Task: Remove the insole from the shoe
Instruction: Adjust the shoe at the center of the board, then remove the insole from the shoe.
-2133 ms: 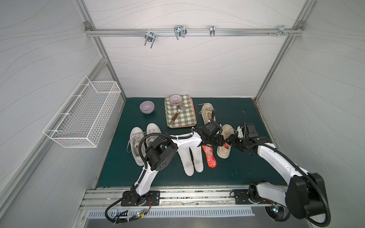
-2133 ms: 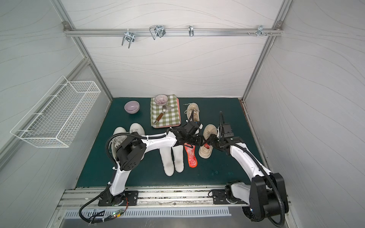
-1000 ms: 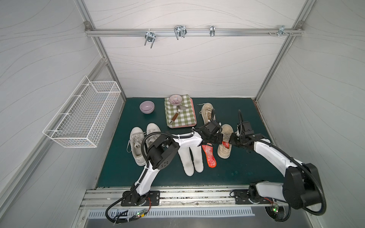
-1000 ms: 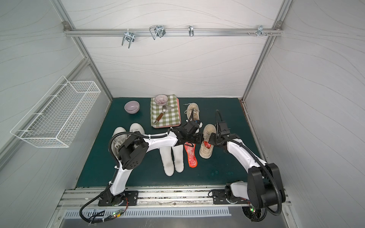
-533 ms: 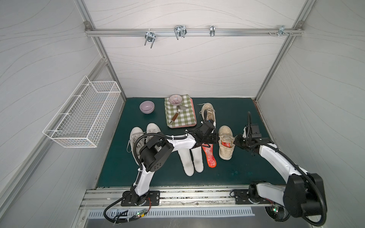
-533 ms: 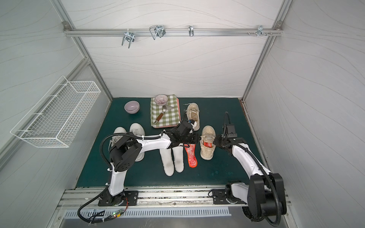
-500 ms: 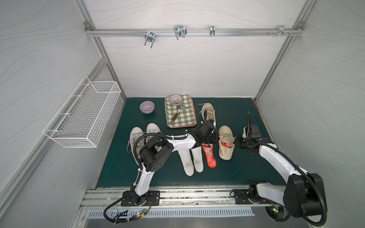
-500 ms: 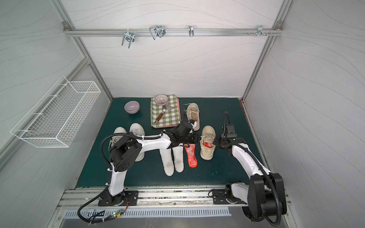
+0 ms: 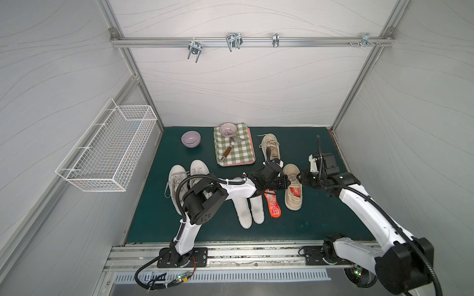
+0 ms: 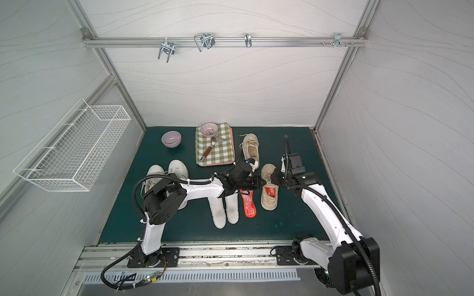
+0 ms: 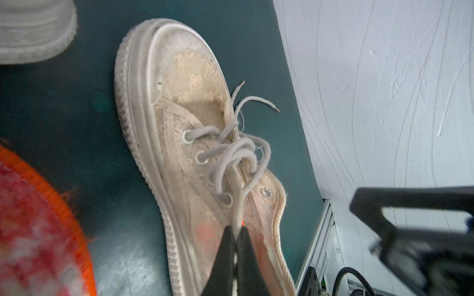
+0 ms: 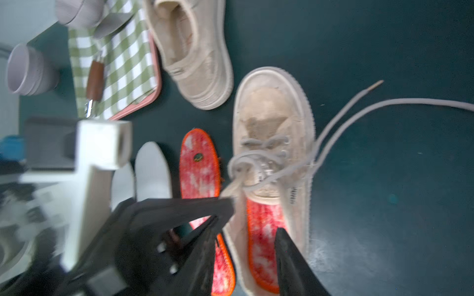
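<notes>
Two white insoles [image 9: 250, 207] lie partly under the left arm, with a loose red insole [image 9: 272, 206] just beside them. The left gripper [image 11: 236, 229] is pinched tight on a pale strip at the lacing of the beige shoe [image 9: 292, 202]; whether it is tongue or lace is hard to tell. The fitted insole [image 9: 295, 191] sits inside that shoe, its front hidden under the upper. The right gripper [image 12: 247, 225], blurred, hangs over the heel opening with its jaws apart.

Left arm [image 9: 236, 191] stretched low toward the right side, left gripper [image 11: 236, 230] pinched shut; right arm [image 9: 359, 207] angled inward, right gripper [image 12: 246, 224] jaws parted (tips close together, facing).
</notes>
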Robot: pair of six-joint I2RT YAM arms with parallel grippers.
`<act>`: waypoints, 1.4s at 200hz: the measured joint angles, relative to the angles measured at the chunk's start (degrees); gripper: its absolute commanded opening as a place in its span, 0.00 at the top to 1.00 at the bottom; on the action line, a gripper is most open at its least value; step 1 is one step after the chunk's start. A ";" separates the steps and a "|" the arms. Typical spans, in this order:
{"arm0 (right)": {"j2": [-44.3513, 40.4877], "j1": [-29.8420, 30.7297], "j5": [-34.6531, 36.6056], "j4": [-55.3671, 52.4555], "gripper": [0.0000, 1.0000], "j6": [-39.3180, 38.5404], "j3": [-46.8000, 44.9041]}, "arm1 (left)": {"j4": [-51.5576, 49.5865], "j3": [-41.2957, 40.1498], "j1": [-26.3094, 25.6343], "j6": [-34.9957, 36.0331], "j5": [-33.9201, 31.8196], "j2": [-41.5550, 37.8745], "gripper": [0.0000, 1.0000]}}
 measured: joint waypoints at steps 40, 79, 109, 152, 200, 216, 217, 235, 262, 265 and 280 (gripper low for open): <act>2.99 3.13 -1.88 -0.76 0.65 0.68 -0.17 | 0.74 -1.27 -0.11 -0.68 -1.38 0.00 1.00; 4.98 3.10 -1.09 -0.90 0.67 1.86 -2.80 | 1.44 -1.66 -0.11 -1.03 -1.97 -0.02 1.00; 6.56 3.10 -0.04 -0.87 0.70 2.56 -5.79 | 1.51 -1.90 -0.11 -1.09 -2.40 -0.02 1.00; 7.78 3.10 3.50 -0.31 0.45 4.87 -8.02 | 1.92 -2.80 -0.09 -1.07 -2.84 -0.55 1.00; 10.23 4.22 7.50 0.74 0.36 5.27 -7.78 | 2.40 -4.15 -0.15 -1.09 -3.19 -1.29 1.00; 13.07 5.25 9.25 1.46 0.36 5.49 -7.30 | 2.67 -4.90 -0.15 -1.14 -3.58 -1.75 1.00; 13.25 5.29 9.35 1.55 0.36 5.51 -7.30 | 2.69 -4.92 -0.15 -1.16 -3.58 -1.77 1.00; 16.79 6.23 11.67 1.95 0.36 5.92 -5.90 | 2.93 -5.55 -0.11 -1.40 -3.76 -2.29 1.00; 20.85 7.72 14.51 -0.24 0.36 6.56 -2.60 | 3.50 -6.34 -0.04 -1.75 -3.85 -2.73 1.00; 21.18 7.82 14.71 -0.44 0.36 6.60 -2.36 | 3.58 -6.43 -0.04 -1.77 -3.87 -2.80 1.00; 22.64 8.11 15.19 -1.22 0.36 7.08 -1.46 | 3.98 -6.84 0.02 -1.92 -3.89 -2.91 1.00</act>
